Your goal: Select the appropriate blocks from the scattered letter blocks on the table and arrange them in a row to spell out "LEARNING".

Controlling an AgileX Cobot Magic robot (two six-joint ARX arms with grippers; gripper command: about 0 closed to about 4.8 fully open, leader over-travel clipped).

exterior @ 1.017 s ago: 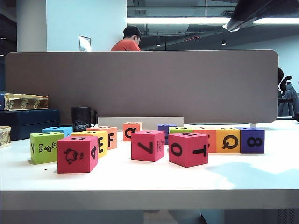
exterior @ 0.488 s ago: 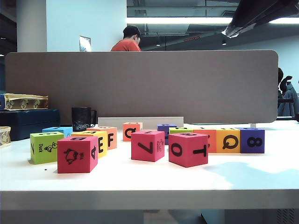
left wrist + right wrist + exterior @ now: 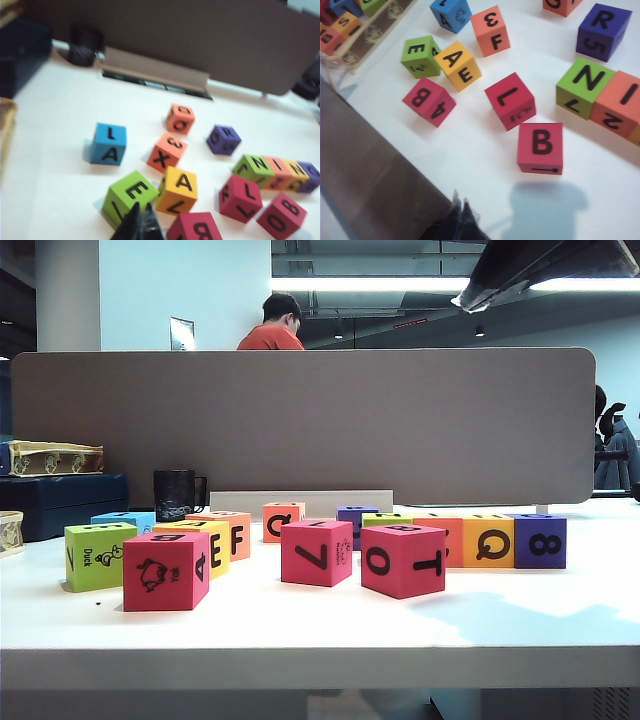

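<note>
Letter blocks (image 3: 403, 559) — scattered on the white desk (image 3: 300, 625) in front of the grey-brown partition panel (image 3: 300, 425).

Red-pink L block (image 3: 510, 101) — near the middle of the desk, just beside the red-pink B block (image 3: 540, 148); the two stand apart.

Green N block (image 3: 585, 87) — touching the orange I block (image 3: 619, 104) at the start of a short row; in the left wrist view the row runs on through a yellow block to a purple block (image 3: 311, 173).

Yellow A block (image 3: 458, 65) — touching the green E block (image 3: 420, 56), with the red-pink 4 block (image 3: 429, 101) near them.

Purple R block (image 3: 602, 31), orange 3 block (image 3: 491, 30), blue A block (image 3: 108, 143), orange G block (image 3: 180, 119) — each standing alone, farther back.

Black mug (image 3: 176, 494) — at the back left, by the panel.

Left hand (image 3: 138, 226) — closed, empty, raised above the near edge of the desk short of the green E block.

Right hand (image 3: 458, 218) — fingertips together, empty, above the desk's front edge, clear of the blocks.
</note>
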